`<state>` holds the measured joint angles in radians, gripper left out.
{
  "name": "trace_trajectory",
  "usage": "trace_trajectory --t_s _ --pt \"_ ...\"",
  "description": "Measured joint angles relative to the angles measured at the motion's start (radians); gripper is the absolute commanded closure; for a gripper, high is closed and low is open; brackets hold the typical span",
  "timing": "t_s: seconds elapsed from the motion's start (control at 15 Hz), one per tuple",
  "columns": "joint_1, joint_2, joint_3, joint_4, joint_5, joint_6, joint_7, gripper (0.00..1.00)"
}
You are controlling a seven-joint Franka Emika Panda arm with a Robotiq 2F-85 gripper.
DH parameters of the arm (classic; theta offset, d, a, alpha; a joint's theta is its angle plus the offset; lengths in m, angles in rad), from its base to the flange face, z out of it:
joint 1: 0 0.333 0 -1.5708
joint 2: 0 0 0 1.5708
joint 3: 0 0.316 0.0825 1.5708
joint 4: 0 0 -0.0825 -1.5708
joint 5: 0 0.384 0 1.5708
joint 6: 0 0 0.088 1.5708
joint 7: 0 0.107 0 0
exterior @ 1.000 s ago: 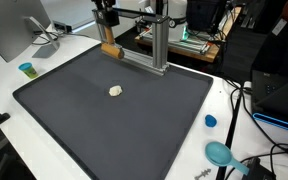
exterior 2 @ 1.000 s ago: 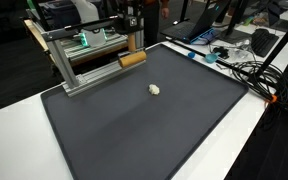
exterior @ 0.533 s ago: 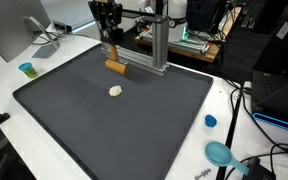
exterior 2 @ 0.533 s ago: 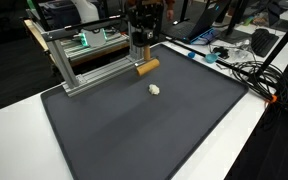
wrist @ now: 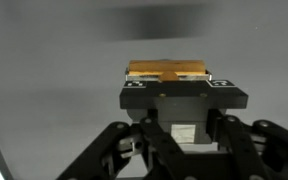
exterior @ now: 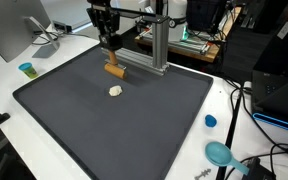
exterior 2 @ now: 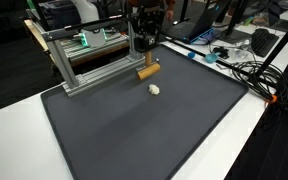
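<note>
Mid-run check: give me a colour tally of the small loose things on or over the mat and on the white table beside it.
Brown: 1, the block in the gripper
White: 1, the lump on the mat
Blue: 2, the cup and the cap
Teal: 1, the tool
Grey: 1, the small piece by the tool
Total: 6

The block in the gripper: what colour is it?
The block is orange-brown, clearest in the wrist view.
</note>
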<state>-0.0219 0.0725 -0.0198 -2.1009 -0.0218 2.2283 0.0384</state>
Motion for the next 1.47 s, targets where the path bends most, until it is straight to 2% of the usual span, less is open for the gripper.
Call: trace_trajectory --t_s 0.67,1.47 --pt "0.011 0.156 0.0 0.141 -0.007 0.0 0.015 0.78" --pt "0.011 0.268 -0.01 0.223 -0.009 -0.013 0.041 0.78"
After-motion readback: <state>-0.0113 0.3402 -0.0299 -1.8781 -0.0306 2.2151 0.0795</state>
